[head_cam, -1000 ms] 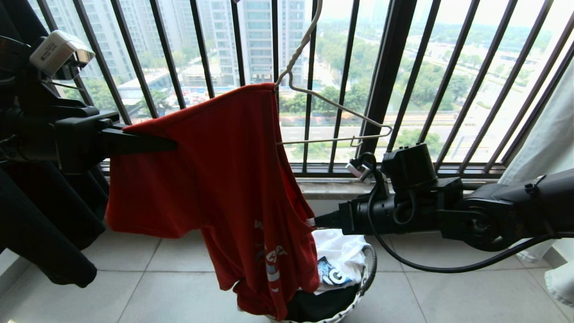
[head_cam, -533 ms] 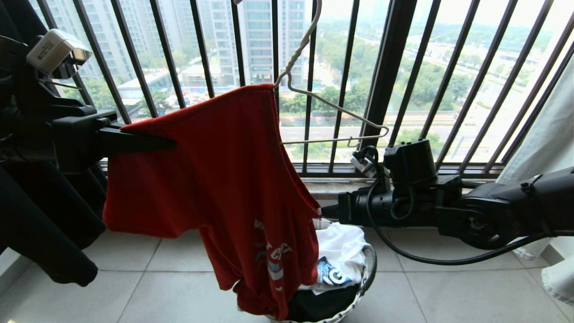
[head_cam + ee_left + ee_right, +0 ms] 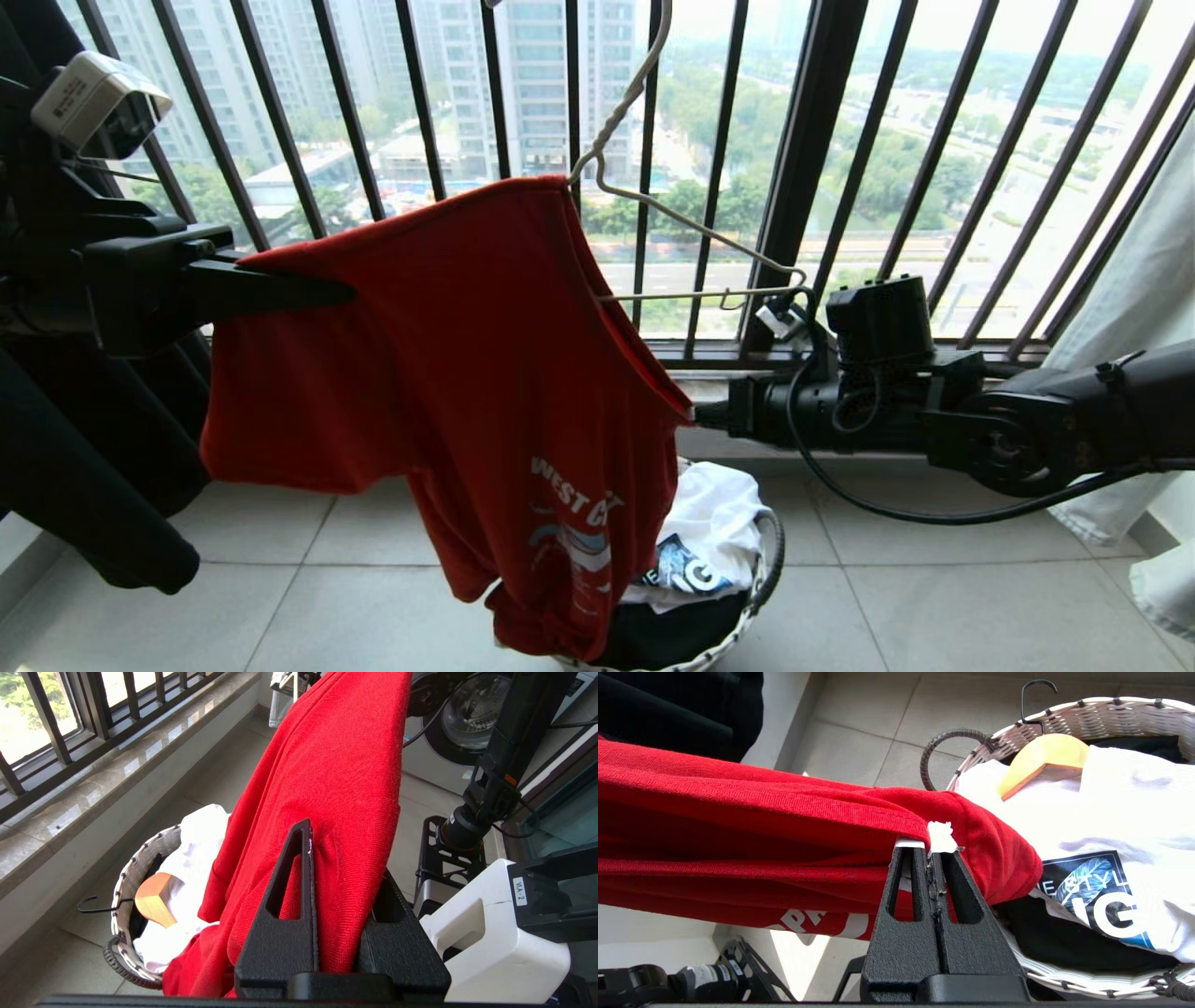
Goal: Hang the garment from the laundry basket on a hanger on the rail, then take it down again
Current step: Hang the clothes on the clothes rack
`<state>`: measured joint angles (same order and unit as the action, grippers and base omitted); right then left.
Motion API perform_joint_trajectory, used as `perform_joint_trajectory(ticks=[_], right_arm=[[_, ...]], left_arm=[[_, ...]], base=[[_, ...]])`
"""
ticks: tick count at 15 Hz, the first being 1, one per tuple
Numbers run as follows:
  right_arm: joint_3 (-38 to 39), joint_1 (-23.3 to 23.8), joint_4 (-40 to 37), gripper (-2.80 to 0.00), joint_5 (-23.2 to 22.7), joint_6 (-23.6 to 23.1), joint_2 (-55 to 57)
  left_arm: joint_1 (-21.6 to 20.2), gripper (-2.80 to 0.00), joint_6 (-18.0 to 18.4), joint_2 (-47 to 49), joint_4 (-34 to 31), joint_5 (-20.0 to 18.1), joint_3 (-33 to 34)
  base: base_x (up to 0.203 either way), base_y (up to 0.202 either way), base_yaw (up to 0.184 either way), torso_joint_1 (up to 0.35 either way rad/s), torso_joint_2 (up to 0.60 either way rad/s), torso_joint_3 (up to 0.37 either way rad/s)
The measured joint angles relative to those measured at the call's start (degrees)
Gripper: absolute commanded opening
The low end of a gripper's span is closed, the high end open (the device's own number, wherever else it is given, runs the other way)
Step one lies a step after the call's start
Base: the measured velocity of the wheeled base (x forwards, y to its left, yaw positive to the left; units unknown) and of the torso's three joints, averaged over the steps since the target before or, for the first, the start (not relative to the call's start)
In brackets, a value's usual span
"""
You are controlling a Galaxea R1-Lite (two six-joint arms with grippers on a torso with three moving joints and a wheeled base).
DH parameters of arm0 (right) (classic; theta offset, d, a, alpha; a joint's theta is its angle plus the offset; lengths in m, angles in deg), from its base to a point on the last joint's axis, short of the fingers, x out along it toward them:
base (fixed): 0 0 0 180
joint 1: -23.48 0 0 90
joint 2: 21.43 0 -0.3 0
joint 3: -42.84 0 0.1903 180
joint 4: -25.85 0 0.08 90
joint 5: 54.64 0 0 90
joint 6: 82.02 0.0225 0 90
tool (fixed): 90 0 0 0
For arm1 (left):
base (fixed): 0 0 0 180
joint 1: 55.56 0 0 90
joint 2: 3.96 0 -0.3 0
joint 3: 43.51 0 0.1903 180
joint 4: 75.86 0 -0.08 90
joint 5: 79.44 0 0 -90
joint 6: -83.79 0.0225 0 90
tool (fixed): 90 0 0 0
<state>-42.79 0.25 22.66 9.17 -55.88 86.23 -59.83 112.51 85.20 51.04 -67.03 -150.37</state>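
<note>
The red T-shirt (image 3: pixel 485 373) is hanging half-on the off-white hanger (image 3: pixel 691 224), whose right arm is sticking out bare in front of the window bars (image 3: pixel 803 159). The left gripper (image 3: pixel 345 294) is reaching in level from the left, its fingers (image 3: pixel 299 896) clamped on the shirt's shoulder fabric. The right gripper (image 3: pixel 695 415) is coming in from the right, its fingers (image 3: pixel 934 882) pressed together on the shirt's edge at a small white tag. The shirt's hem is trailing into the laundry basket (image 3: pixel 747 625) on the floor, beside a white printed garment (image 3: pixel 709 541).

White printed garment (image 3: pixel 709 541), tan wooden hanger (image 3: pixel 1041 760), black window bars (image 3: pixel 803 159), tiled floor (image 3: pixel 934 607)
</note>
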Motion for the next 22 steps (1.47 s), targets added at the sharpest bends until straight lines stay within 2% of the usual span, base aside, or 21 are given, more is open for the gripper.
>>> perform_joint_trajectory(ticks=[11, 18, 22], right_arm=[[-3.9, 7.6, -0.3, -2.80, -0.1, 0.1, -0.4], [-4.0, 7.5, -0.5, -2.80, -0.5, 0.1, 0.3], [-3.6, 5.6, -0.5, -2.80, -0.7, 0.1, 1.1]], left_arm=[[-0.1, -2.80, 0.0, 0.3, 0.0, 0.0, 0.0], [0.0, -2.80, 0.0, 0.2, 0.0, -0.1, 0.2], [0.0, -2.80, 0.0, 0.0, -0.1, -3.7, 0.3]], base=[[0.000, 0.000, 0.000, 0.000, 0.00, 0.000], [0.000, 0.000, 0.000, 0.000, 0.00, 0.000], [0.000, 0.000, 0.000, 0.000, 0.00, 0.000]])
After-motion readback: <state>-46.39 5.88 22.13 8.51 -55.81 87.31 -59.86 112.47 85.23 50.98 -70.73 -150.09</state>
